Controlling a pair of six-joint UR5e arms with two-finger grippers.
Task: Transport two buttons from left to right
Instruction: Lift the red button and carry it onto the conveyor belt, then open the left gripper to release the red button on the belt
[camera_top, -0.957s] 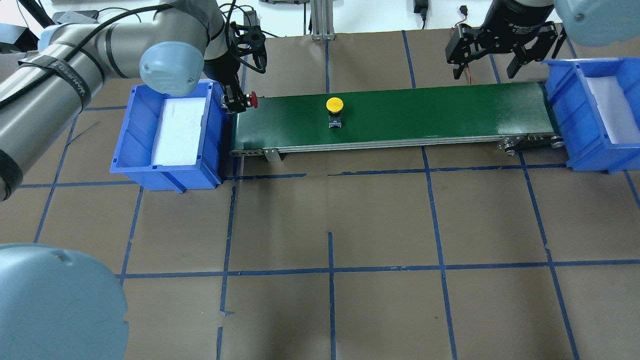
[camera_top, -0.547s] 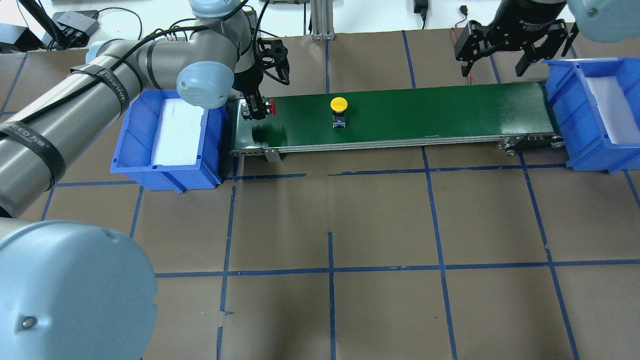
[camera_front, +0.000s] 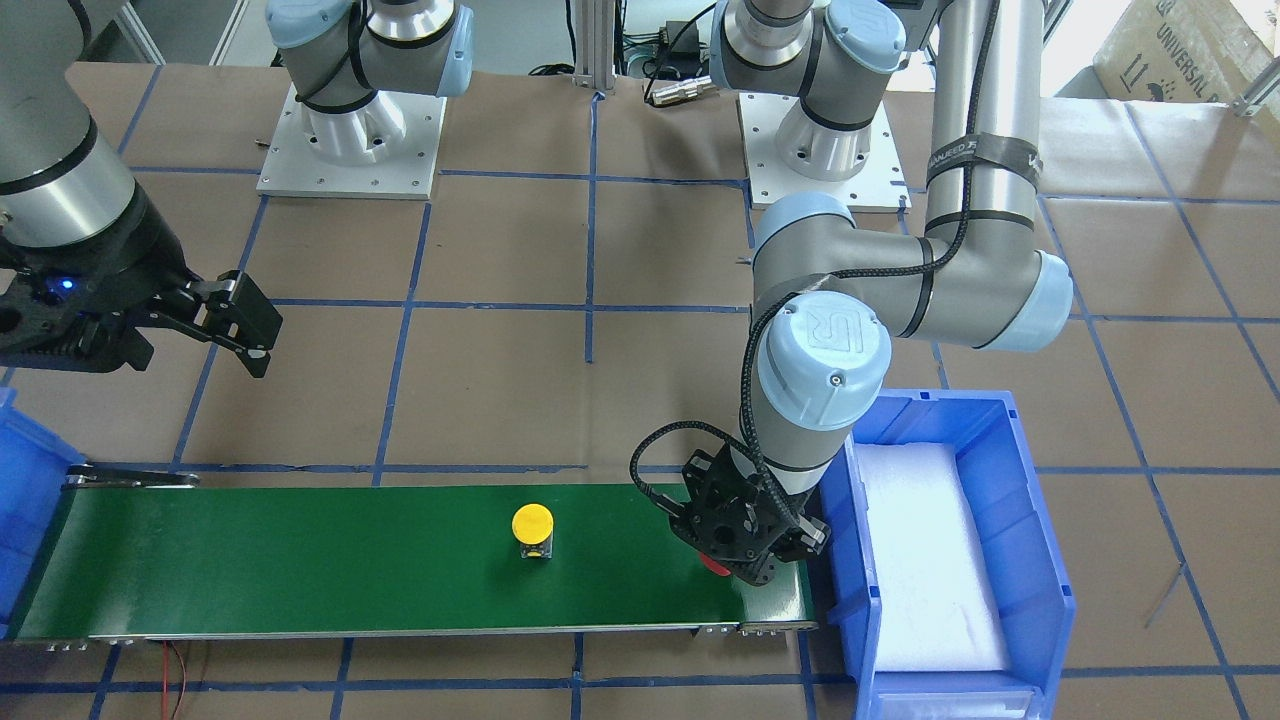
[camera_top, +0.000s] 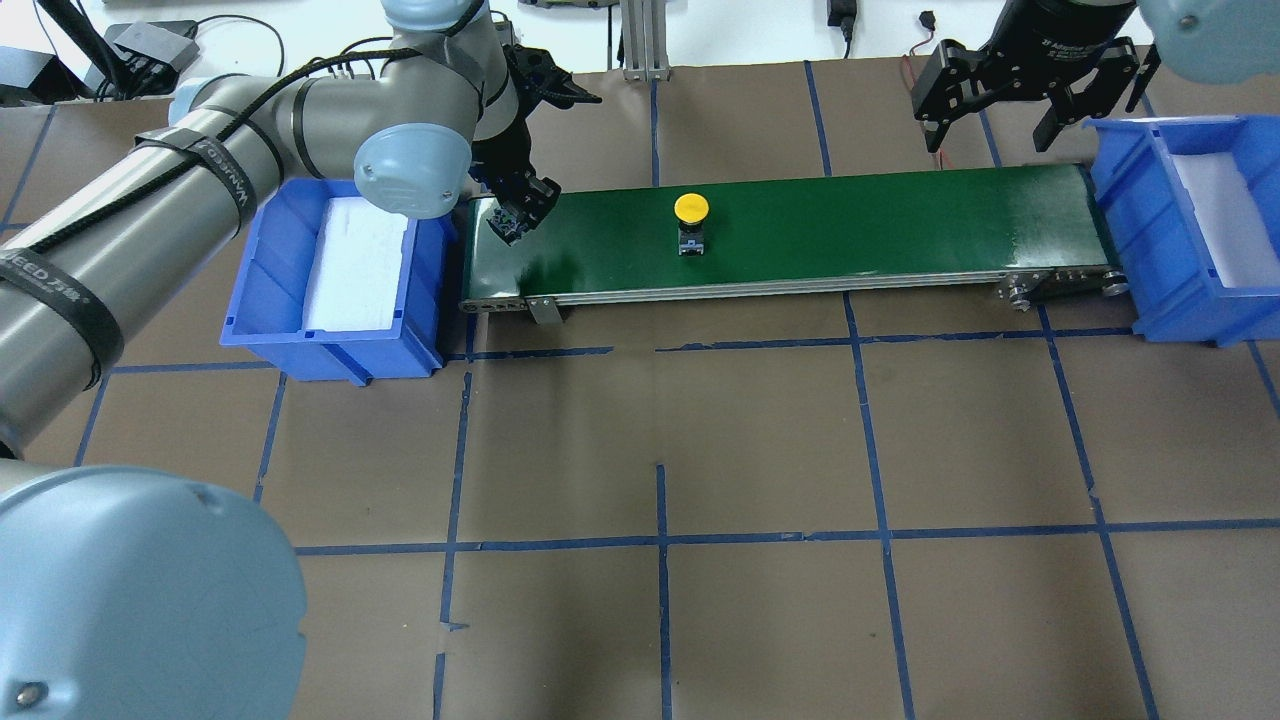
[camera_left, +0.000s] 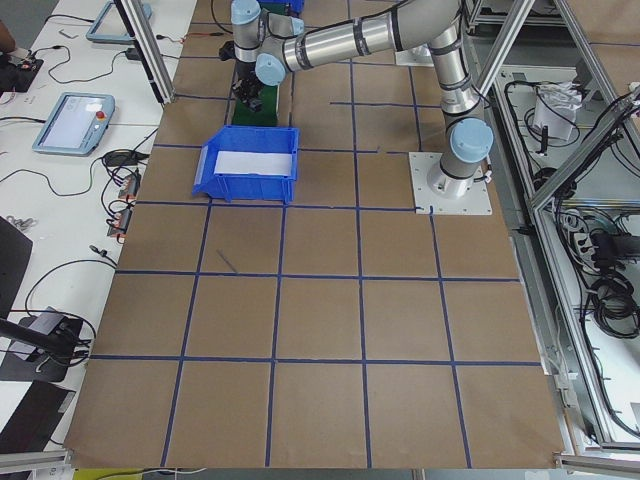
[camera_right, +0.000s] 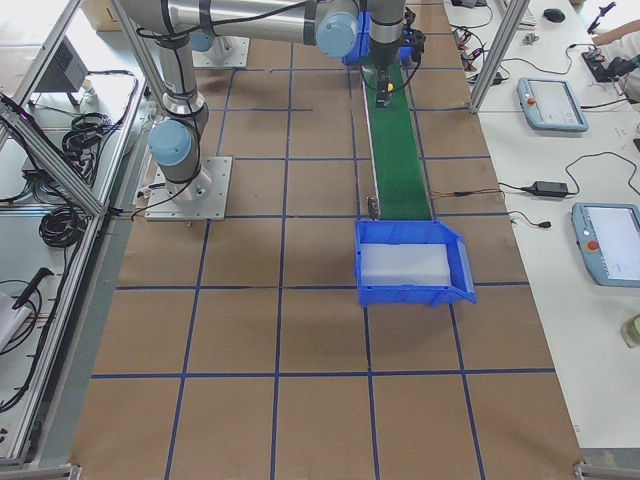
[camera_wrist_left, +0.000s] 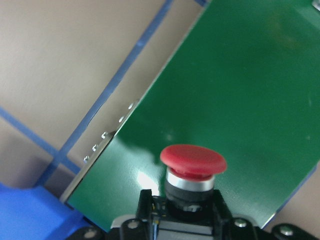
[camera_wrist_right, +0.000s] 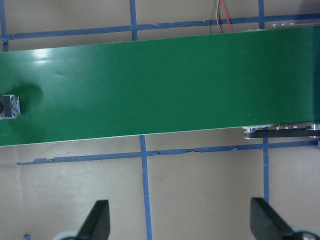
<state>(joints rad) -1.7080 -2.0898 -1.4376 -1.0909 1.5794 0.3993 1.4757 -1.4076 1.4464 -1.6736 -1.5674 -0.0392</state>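
The red button (camera_wrist_left: 193, 161) lies on its side between the fingers of my left gripper (camera_top: 518, 218), which is shut on its black body low over the left end of the green conveyor belt (camera_top: 850, 220). In the front view only a sliver of red (camera_front: 715, 566) shows under that gripper (camera_front: 748, 562). The yellow button (camera_top: 691, 209) stands upright on the belt, left of its middle, and also shows in the front view (camera_front: 532, 522). My right gripper (camera_top: 985, 125) is open and empty, high above the belt's right half. Its two fingers (camera_wrist_right: 97, 220) point down.
A blue bin (camera_top: 270, 260) with white foam stands against the belt's left end. A second blue bin (camera_top: 1130, 230) with foam stands at the right end. The table is brown paper with a blue tape grid. Cables lie at the back edge.
My left gripper has carried the red button from the left bin's edge onto the belt's left end and turned. The yellow button has moved right along the belt. The right gripper has shifted slightly.
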